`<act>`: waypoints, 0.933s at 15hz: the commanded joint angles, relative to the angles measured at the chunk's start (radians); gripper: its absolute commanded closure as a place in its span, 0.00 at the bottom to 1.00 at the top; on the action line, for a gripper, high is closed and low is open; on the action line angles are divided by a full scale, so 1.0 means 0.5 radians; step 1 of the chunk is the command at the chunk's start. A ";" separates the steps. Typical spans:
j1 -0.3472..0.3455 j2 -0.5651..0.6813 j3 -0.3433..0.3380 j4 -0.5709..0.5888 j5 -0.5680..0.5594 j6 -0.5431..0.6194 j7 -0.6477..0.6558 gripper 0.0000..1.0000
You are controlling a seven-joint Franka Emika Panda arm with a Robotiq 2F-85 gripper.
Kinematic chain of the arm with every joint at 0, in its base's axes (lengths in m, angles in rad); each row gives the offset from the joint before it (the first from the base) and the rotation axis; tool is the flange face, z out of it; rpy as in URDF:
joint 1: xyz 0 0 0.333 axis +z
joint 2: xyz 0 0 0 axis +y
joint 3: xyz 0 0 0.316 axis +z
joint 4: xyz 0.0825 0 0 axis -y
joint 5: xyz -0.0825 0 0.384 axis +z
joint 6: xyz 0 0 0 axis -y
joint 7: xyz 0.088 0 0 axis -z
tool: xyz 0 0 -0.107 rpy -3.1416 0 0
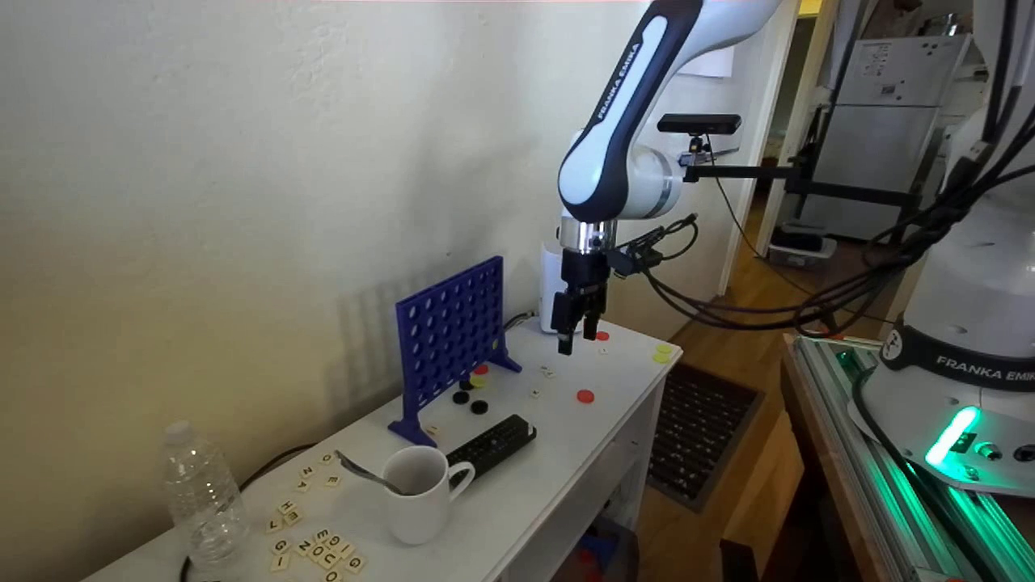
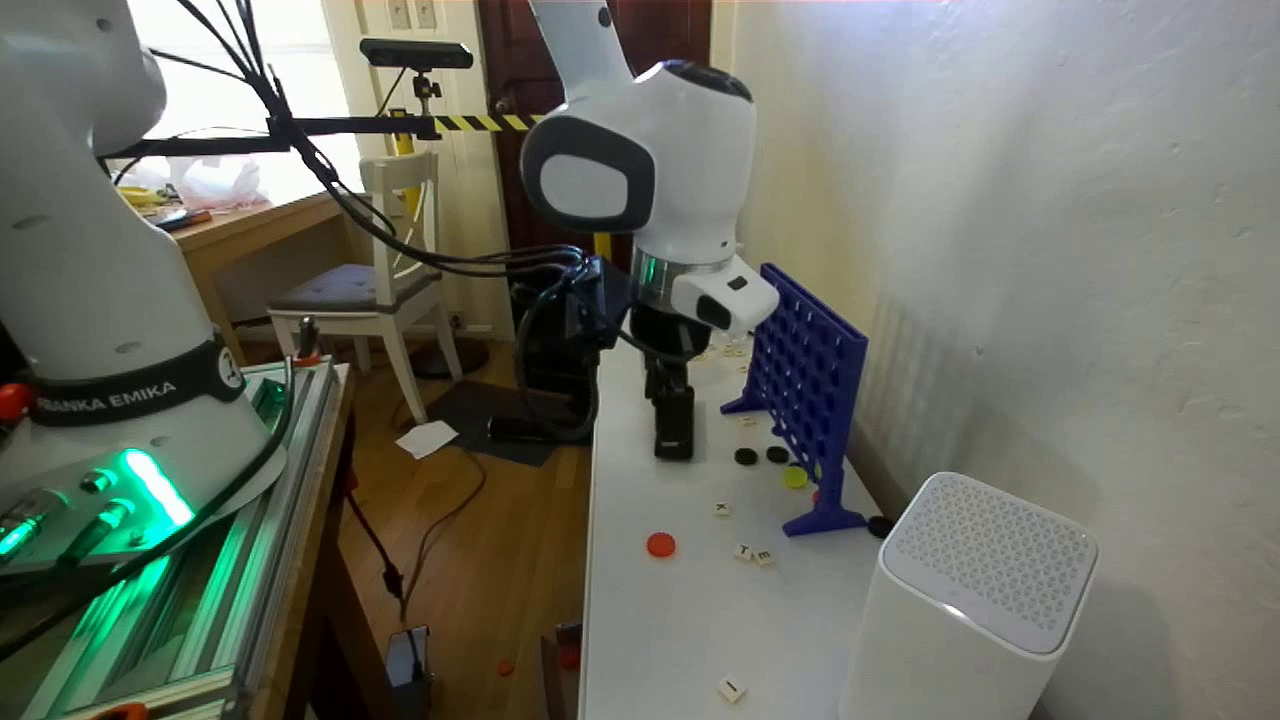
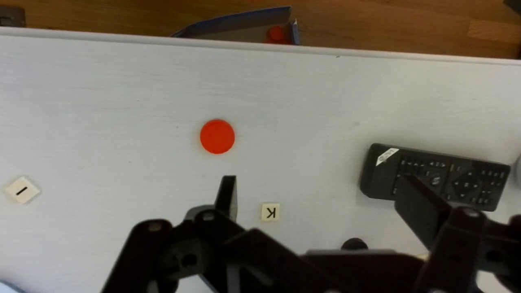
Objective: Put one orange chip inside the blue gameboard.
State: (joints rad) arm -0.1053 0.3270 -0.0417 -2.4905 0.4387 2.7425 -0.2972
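Utensil (image 1: 369, 474) in white mug (image 1: 417, 508), near blue gameboard (image 1: 451, 333)

Near the claw (image 1: 577, 343), a remote control (image 1: 495, 446) is seen; farther off, a white mug (image 1: 417, 497) and plastic bottle (image 1: 204, 493).

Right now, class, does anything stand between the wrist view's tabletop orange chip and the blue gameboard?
Between the orange chip and the blue gameboard, nothing upright shows; the K tile and black chips lie flat there.
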 commanded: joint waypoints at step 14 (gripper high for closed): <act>-0.197 0.412 0.170 0.136 -0.066 0.310 0.244 0.00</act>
State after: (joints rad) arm -0.1971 0.4716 0.0398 -2.4525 0.4557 2.8546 -0.2412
